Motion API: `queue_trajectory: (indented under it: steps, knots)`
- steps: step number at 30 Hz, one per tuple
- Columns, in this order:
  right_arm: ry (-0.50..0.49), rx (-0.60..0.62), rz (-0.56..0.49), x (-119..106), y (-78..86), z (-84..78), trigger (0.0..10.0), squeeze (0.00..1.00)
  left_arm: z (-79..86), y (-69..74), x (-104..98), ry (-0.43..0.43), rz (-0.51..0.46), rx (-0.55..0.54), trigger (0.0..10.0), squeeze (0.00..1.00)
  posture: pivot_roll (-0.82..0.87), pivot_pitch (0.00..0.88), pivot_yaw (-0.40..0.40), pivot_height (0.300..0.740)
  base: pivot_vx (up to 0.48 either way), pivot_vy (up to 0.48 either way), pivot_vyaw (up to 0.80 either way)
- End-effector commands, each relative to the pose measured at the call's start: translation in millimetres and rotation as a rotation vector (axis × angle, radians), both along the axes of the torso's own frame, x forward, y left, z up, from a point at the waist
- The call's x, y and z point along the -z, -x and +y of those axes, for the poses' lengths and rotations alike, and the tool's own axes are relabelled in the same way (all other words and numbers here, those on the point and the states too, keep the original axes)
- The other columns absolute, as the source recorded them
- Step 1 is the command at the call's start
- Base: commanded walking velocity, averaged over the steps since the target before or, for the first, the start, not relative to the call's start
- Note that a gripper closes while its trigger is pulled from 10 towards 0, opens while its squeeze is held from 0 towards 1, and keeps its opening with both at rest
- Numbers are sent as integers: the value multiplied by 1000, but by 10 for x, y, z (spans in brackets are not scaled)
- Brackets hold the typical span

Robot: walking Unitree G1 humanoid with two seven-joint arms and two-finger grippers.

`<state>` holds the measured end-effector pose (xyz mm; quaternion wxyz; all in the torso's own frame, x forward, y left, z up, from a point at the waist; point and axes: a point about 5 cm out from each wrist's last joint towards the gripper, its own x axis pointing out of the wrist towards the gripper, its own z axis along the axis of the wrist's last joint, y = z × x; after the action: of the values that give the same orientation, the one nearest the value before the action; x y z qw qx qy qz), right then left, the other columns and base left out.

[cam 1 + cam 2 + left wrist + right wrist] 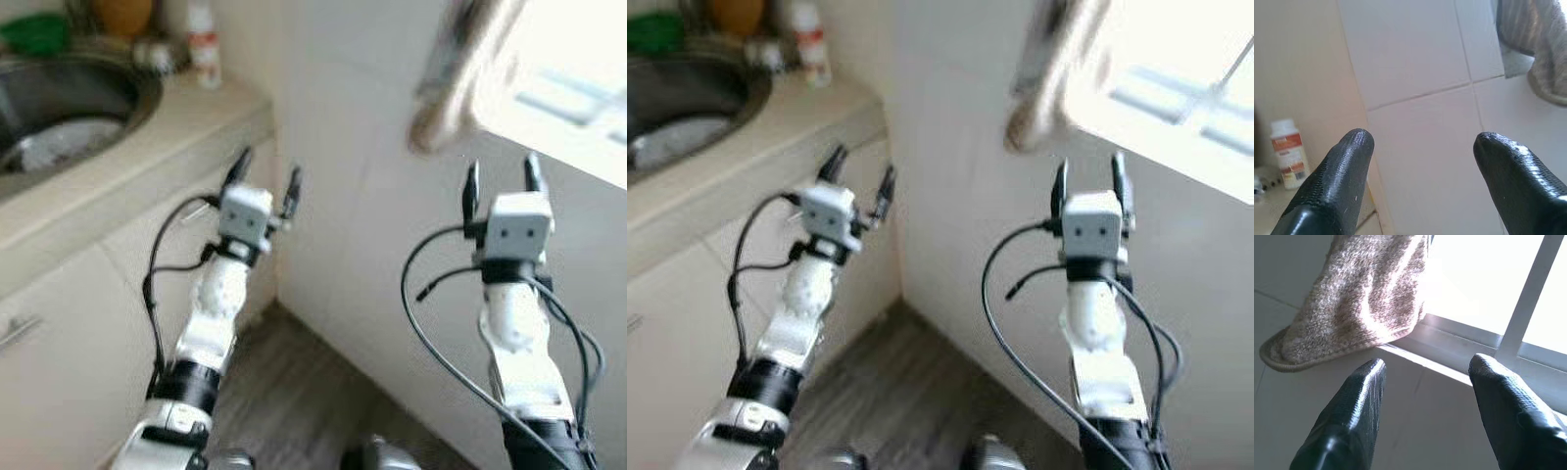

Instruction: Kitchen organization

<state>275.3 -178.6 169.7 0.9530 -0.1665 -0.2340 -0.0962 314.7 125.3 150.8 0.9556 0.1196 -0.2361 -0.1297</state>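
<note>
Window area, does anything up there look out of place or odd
One thing: a brownish towel hangs over the window ledge and droops down against the tiled wall, an unusual spot for it in a kitchen. Both end effectors, left and right, are open, empty and apart from it. Nothing looks spilled or broken.

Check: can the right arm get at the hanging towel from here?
Probably yes: the right gripper is open and raised just below the towel, which hangs at the window edge with nothing between them.
</note>
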Motion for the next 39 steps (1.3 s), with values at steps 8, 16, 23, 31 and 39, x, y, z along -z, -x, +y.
queue_trajectory:
  steps: [8,16,23,31,39]
  knots:
    - [2,-6,-26,-46,6,14,10000,0,37,-7,-29,13,-11,-16,10000,0,64,0,-43,740,0,0,-800]
    - [6,-10,-33,-51,8,17,10000,0,29,-8,-25,18,-7,-10,10000,0,63,0,-42,740,0,0,-800]
    - [9,-8,-33,-51,8,12,10000,0,18,-2,-24,14,-11,-6,10000,0,63,0,-44,740,0,0,-800]
    - [11,-1,-28,-37,4,3,10000,0,2,5,-13,8,-10,2,10000,0,60,0,-42,740,0,0,-800]
    - [-9,18,11,26,-14,-29,10000,0,-7,8,9,-1,1,6,10000,0,61,0,-42,740,0,0,-800]
